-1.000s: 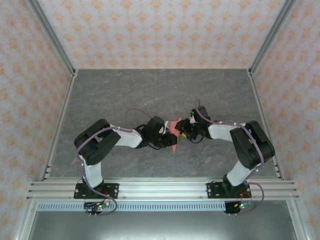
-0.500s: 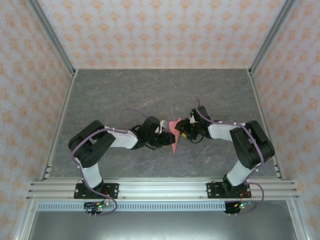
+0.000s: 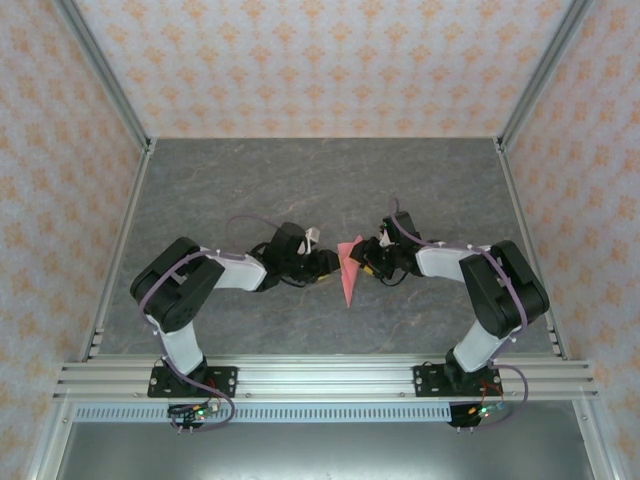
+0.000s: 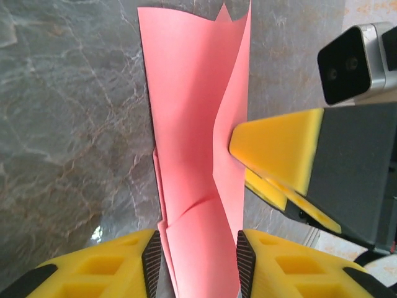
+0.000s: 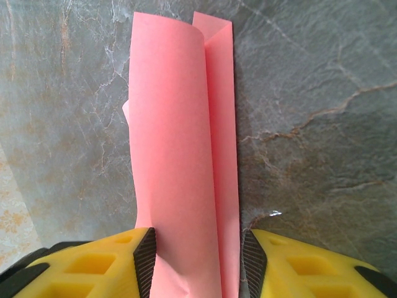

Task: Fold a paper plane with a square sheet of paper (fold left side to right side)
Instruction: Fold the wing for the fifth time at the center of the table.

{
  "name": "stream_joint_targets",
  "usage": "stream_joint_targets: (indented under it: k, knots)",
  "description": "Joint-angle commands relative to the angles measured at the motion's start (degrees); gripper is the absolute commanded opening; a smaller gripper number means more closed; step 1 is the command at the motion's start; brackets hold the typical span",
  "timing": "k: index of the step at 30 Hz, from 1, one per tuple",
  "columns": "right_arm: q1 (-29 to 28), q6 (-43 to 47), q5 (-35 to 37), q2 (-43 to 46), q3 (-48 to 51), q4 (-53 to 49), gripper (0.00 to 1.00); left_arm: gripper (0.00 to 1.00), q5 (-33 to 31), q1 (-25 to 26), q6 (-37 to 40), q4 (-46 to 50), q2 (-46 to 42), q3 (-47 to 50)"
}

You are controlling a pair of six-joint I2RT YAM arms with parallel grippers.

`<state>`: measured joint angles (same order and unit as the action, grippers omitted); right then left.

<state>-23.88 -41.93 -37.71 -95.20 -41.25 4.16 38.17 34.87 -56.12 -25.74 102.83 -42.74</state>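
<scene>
Salmon-pink paper, folded into a slim paper plane (image 3: pixel 347 272) with one sharp tip pointing toward the near edge, sits at the middle of the grey marbled table (image 3: pixel 300 180), between the two grippers. The left gripper (image 3: pixel 328 263) is positioned just left of the plane, fingers pointing right. In the left wrist view the plane (image 4: pixel 192 155) runs lengthwise away from the camera through the gap between the yellow fingers (image 4: pixel 99 273). The black pads stand apart, one at each long edge of the paper, and it cannot be told whether they press the paper or merely flank it. The upper layers of the paper are loose and bowed, with a crease running along the length. The right gripper (image 3: pixel 362 262) is positioned just right of the plane, fingers pointing left. From the left wrist camera its yellow fingertips (image 4: pixel 273 149) touch the plane's right edge. In the right wrist view the plane (image 5: pixel 180 155) fills the gap between this gripper's pads (image 5: pixel 146 254). Both long edges appear to meet the pads and the top layer curls over, but the fingers are part open at the paper's right edge, not clamped across its width. Walls (image 3: pixel 320 60) with a repeating orange pattern enclose the table on the left, far and right sides.
</scene>
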Motion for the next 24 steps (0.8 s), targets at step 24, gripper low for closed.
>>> stream_joint_targets:
  k: [24]
  knots:
    - [-1.0, 1.9, 1.7, -4.2, 0.1, -3.7, 0.45, 0.26, 3.1, -0.8, -2.9, -3.7, 8.3, -7.6]
